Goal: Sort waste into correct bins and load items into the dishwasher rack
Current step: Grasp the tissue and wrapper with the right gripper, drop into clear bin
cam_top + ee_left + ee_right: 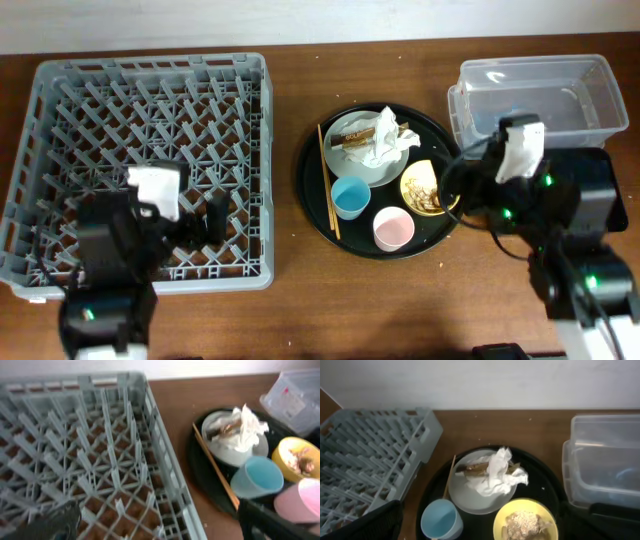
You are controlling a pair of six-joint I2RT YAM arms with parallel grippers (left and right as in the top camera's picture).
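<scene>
The grey rack (150, 64) fills the left. A round black tray (310, 190) holds the plate (372, 172) with white tissue (388, 140) and a gold-brown wrapper (355, 136), chopsticks (328, 185), a blue cup (350, 197), a pink cup (393, 228) and a yellow bowl (428, 188) with crumbs (522, 522). The clear tub (540, 100) stands at the back right. The black rectangular tray (612, 165) lies mostly under my right arm. My left gripper (200, 228) is open and empty over the rack's right part. My right gripper (462, 190) is open and empty, just right of the bowl.
The rack's right wall (165, 475) stands between my left gripper and the round tray. Bare brown table (285, 120) separates the rack and the tray. A white wall runs along the table's back edge.
</scene>
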